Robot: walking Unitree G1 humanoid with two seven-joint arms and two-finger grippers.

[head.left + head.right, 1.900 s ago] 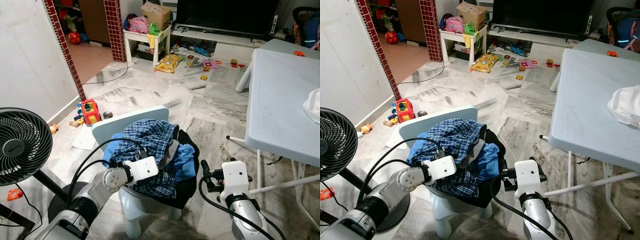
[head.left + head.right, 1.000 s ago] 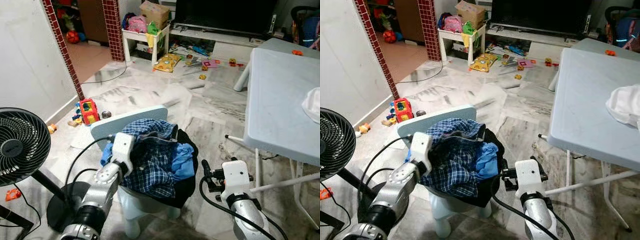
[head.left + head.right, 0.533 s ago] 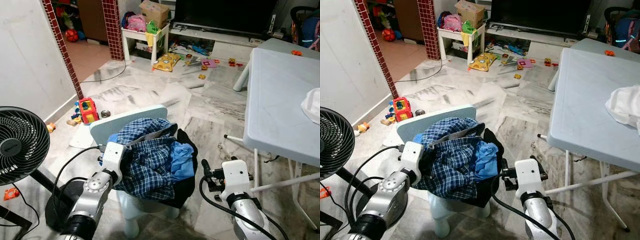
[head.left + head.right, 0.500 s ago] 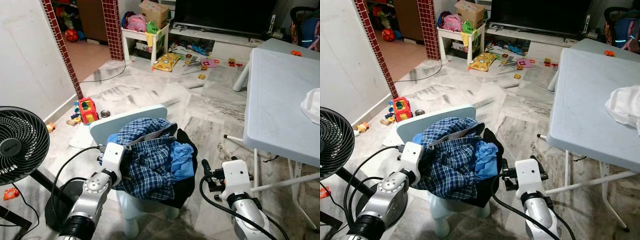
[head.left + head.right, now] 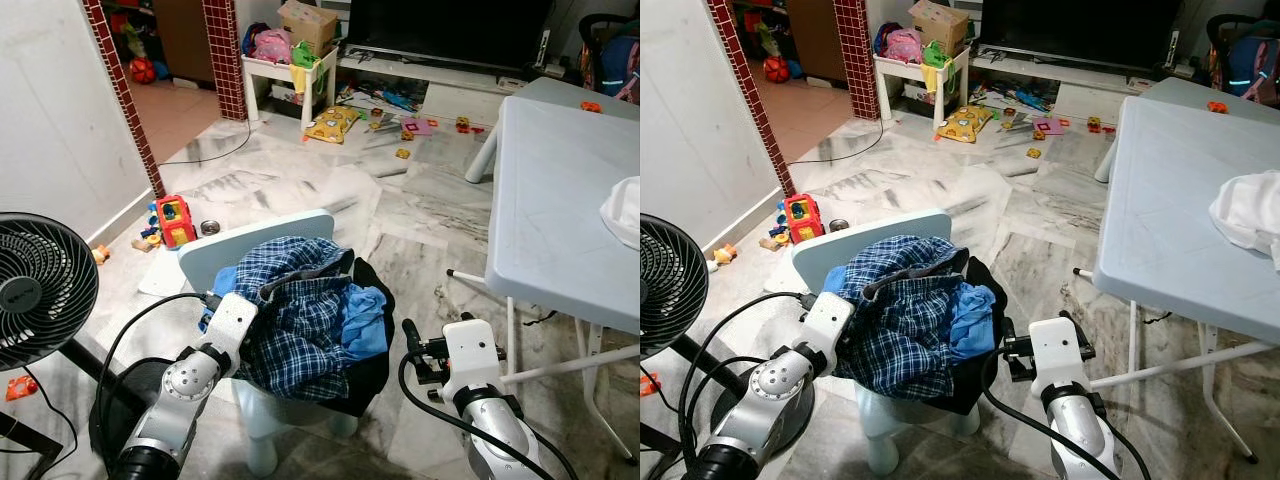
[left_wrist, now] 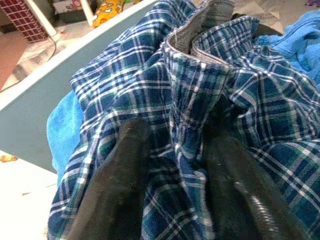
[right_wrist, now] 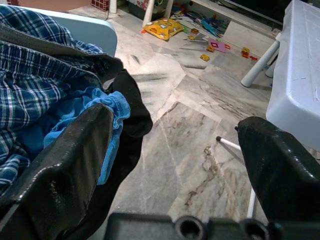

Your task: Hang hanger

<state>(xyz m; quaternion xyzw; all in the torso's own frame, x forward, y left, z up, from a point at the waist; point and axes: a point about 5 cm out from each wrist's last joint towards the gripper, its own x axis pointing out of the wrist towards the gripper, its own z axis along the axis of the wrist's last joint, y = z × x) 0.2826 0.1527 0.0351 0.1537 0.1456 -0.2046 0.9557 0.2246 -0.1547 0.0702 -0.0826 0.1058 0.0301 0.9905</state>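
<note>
The left gripper (image 6: 172, 180) has slid a little lower along the plaid shirt (image 5: 300, 320) piled on the chair (image 5: 235, 250), jaws closed on its fabric; the right gripper (image 7: 175, 165) stays beside the pile, jaws wide apart; no hanger can be made out

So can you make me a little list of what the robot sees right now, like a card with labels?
place: a living room with a marble floor
pile: clothes heaped on a small pale blue chair
top of pile: blue checked shirt
also in pile: bright blue cloth and a black garment
left tool: fingers either side of a fold of the checked shirt
right tool: open, holding nothing, beside the pile
right side: pale folding table with a white cloth
left side: black fan
far floor: scattered toys
</note>
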